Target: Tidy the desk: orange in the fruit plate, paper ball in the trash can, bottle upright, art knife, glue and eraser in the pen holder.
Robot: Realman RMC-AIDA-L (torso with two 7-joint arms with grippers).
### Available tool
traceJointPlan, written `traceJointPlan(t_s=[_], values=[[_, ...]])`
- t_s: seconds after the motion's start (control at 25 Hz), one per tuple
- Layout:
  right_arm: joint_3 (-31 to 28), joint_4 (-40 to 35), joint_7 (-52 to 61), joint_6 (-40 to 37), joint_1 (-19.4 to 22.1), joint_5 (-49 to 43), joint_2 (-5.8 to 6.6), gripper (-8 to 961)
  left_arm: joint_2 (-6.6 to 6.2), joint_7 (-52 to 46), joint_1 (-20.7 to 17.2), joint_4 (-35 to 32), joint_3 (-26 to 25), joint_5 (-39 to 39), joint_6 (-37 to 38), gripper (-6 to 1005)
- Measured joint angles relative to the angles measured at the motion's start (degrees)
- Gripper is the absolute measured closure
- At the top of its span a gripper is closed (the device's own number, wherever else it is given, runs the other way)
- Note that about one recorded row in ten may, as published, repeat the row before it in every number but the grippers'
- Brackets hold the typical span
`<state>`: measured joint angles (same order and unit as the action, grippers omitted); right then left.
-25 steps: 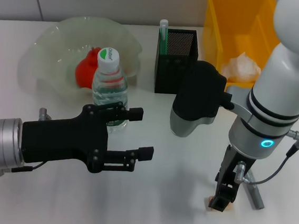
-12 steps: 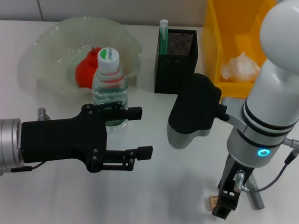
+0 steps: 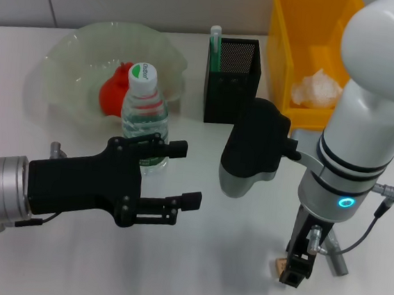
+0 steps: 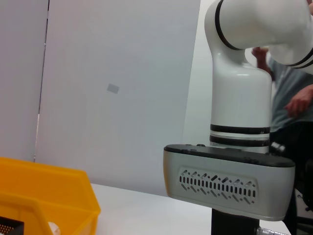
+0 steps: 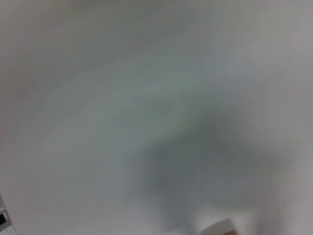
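Note:
The orange (image 3: 114, 91) lies in the pale green fruit plate (image 3: 66, 55). Just in front of the plate the bottle (image 3: 144, 118) stands upright. Over the table in front of the bottle, my left gripper (image 3: 191, 175) is open and empty. The green glue (image 3: 215, 43) stands in the black mesh pen holder (image 3: 234, 71). Inside the yellow trash can (image 3: 292, 31) lies the paper ball (image 3: 317, 86). My right gripper (image 3: 292, 272) points straight down at the tan eraser (image 3: 280, 267) near the table's front edge and touches it. A grey art knife (image 3: 337, 259) lies just right of it, partly behind the arm.
The right arm's black and grey forearm (image 3: 255, 147) hangs over the middle of the table, in front of the pen holder. The left wrist view shows the trash can (image 4: 46, 191) and the right arm (image 4: 229, 182) with a person behind it.
My right arm has shifted a little, carrying its gripper slightly lower and nearer the table's front edge at the eraser. The left arm has stayed still.

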<state>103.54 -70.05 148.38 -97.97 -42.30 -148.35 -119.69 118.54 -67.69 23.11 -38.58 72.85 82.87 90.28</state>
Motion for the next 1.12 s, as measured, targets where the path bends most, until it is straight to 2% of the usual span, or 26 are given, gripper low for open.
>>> traceJointPlan(t_s=[0.48,0.72,0.96,1.12], values=[[1.49,-0.16,1.79,0.26,0.02,0.1,-0.02,526,0.03,0.1,-0.06,0.0,0.01,-0.08,0.03,186],[1.43,-0.46,2.2,0.5,0.03,0.1,-0.01,692,0.03,0.1,-0.15,0.0,0.01,-0.1,0.09,186],[0.92,-0.72,2.56,0.66,0.03,-0.2,-0.01,693,0.03,0.1,-0.18,0.0,-0.08,-0.1,0.15,187],[-2.19,-3.11,2.77,0.8,0.46,-1.52,0.28,694,0.03,0.1,-0.18,0.0,-0.08,-0.1,0.15,187]])
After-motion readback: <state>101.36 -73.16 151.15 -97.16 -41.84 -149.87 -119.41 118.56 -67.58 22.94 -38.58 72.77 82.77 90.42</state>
